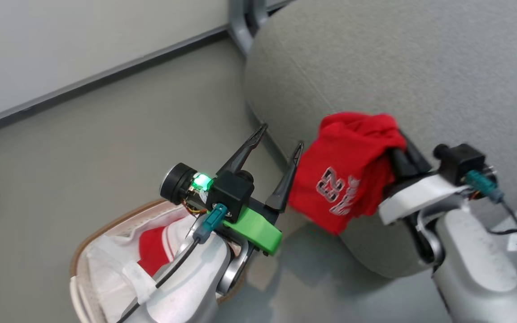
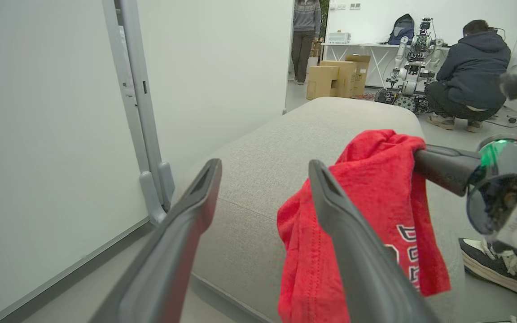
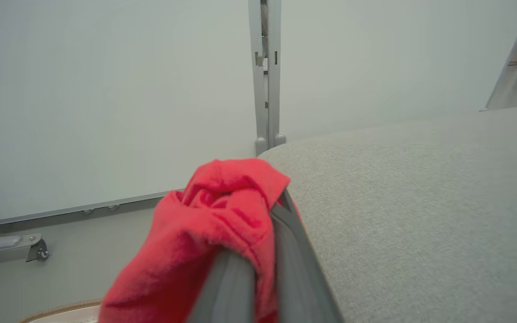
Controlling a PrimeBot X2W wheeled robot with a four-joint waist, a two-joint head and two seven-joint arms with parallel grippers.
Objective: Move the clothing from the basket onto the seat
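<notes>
Because the red jersey (image 1: 348,166) is limp, light cloth that bunches and drapes instead of keeping a shape, we judge it is best taken by a gathered fold near its top. A pinch there catches several layers, while a hold on a single thin edge could slip. The right jaws are pressed together on just such a bunch. The jersey hangs from them over the rounded near corner of the seat (image 1: 420,67), with its "23" showing. Its lower part dangles down the seat's side rather than lying on top. The left jaws are spread wide and hold nothing. They stand just beside the jersey's free edge, and we cannot tell whether one finger brushes it. A red-white piece (image 1: 157,251) lies in the basket (image 1: 101,233) on the floor, beneath the left arm and near that corner of the seat.
</notes>
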